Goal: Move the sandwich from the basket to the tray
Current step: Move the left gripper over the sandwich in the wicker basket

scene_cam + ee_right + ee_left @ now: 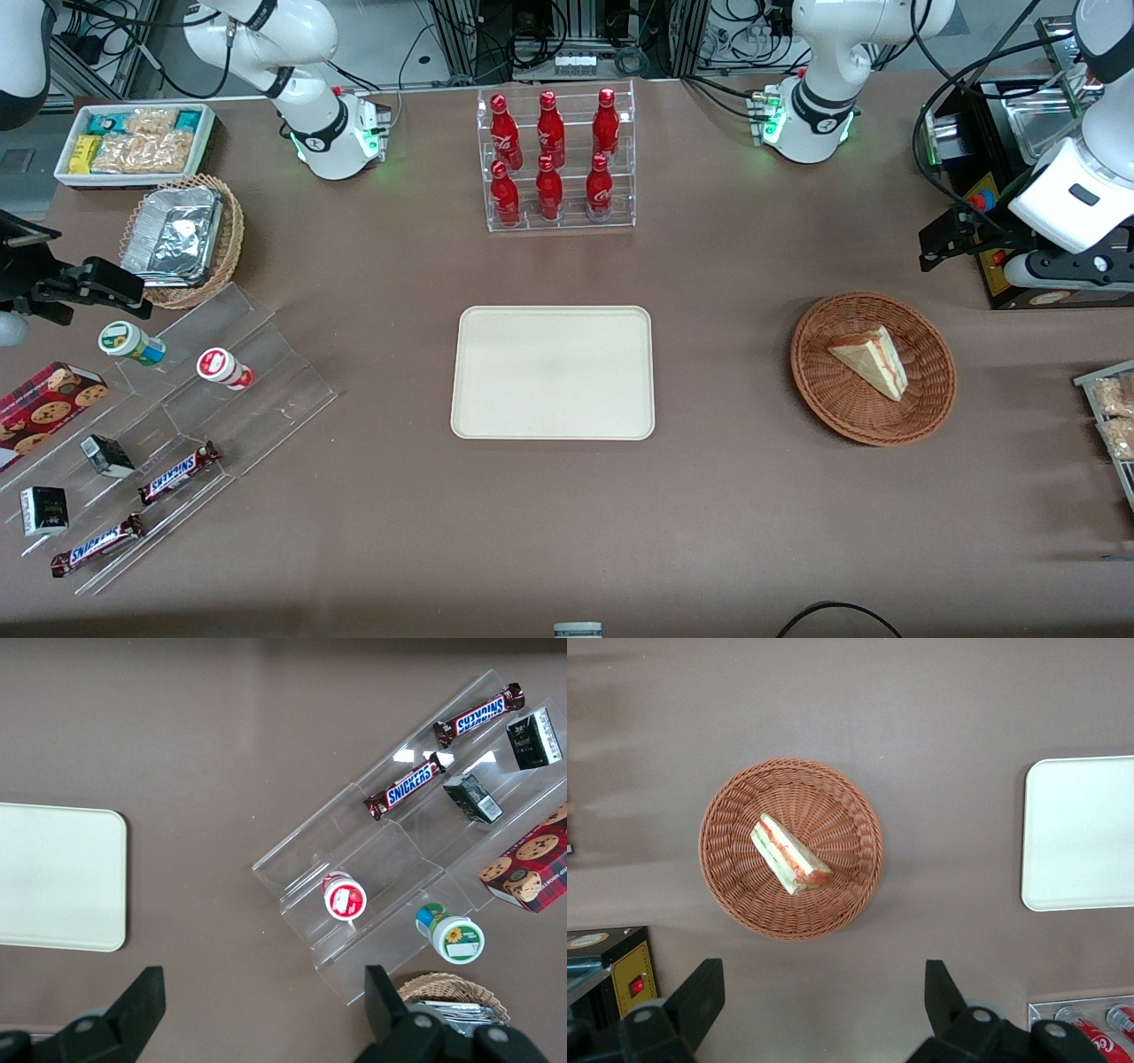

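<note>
The sandwich (873,361), a white bread wedge with red and green filling, lies in the reddish-brown wicker basket (819,372) toward the working arm's end of the table. The cream-white tray (554,372) sits bare at the table's middle. My left gripper (941,244) hangs open and empty above the table, farther from the front camera than the basket and apart from it. The left wrist view shows the sandwich (788,855) in the basket (731,886), the tray (1081,833), and my spread fingers (700,992) holding nothing.
A black box with a red button (992,221) stands by my gripper. A clear rack of red bottles (558,159) stands farther back than the tray. Snack packets (1114,416) lie at the working arm's table end. A clear stand with snacks (177,416) is toward the parked arm's end.
</note>
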Controlling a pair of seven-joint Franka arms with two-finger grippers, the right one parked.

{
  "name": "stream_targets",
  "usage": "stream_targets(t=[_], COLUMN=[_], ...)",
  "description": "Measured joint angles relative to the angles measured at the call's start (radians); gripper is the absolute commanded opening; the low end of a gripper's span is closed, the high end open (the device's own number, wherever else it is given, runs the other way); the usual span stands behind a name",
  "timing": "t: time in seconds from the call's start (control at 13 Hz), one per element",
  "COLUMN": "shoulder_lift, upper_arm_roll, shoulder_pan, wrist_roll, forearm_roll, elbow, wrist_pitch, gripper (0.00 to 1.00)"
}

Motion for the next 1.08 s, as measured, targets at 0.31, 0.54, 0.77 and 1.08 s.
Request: stream_targets(t=[0.31, 0.54, 0.77, 1.08], shoulder_lift=[0.003, 0.007, 0.029, 0.095], upper_arm_roll=[0.0, 0.001, 0.02, 0.032], shoulder_pan=[0.0, 0.001, 0.025, 0.108], wrist_roll=[0.0, -0.004, -0.074, -0.141], forearm_roll=[0.0, 0.0, 0.0, 0.0], elbow=[0.001, 0.001, 0.0, -0.008], wrist_pitch=[-0.002, -0.005, -0.05, -0.068], gripper=[1.0, 1.0, 1.0, 1.0])
